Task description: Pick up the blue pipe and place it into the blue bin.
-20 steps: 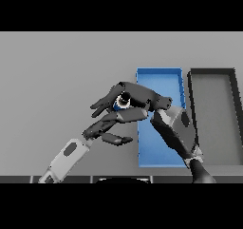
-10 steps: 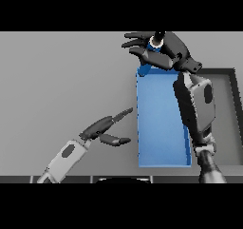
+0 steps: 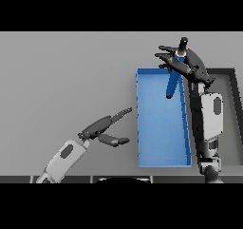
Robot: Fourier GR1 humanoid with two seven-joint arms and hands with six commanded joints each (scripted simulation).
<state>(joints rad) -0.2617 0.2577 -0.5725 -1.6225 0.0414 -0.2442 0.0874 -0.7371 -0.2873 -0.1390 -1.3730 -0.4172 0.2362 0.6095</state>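
A: In the head view, what is hidden or hard to see?

B: Part of the middle of the blue pipe (image 3: 173, 83) is covered by the right hand (image 3: 186, 65). A dark tip stands up above the hand; it is the pipe's upper end. The dark grey bin (image 3: 235, 110) at 3 o'clock is cut off by the picture's right edge, and the right arm covers most of its left wall.

A: And the containers?

B: The blue bin (image 3: 161, 162) lies right of centre, with its long side running from 12 to 6 o'clock. The pipe is tilted and hangs over the bin's upper right part, its lower end pointing toward 7 o'clock. I cannot tell whether it touches the floor of the bin. I see nothing else in the blue bin. What the grey bin contains, I cannot make out.

A: The hands?

B: The right hand has its fingers curled around the pipe, at 1 o'clock. The left hand (image 3: 105, 129) is at 8 o'clock on the grey table (image 3: 61, 76), fingers straight, holding nothing, just beside the bin's left wall.
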